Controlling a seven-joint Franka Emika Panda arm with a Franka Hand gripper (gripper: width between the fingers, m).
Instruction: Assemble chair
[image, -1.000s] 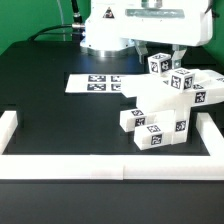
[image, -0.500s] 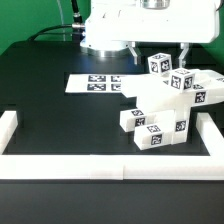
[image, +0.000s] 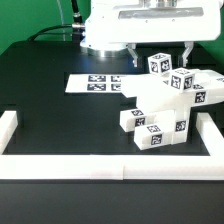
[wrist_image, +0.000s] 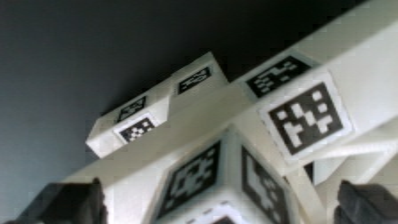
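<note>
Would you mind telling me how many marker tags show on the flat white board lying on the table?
4 that I can make out, in two rows of two on the marker board, beside the chair; the exterior view is too coarse to rule out more.

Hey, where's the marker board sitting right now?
In the exterior view, the marker board lies flat on the black table, to the left of the chair.

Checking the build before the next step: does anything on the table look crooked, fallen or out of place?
Nothing looks broken or spilled. The chair stands as a part-built stack by the rail on the exterior view's right, its tagged blocks at mixed angles. The marker board lies flat. The end effector hangs open above the chair, holding nothing.
</note>
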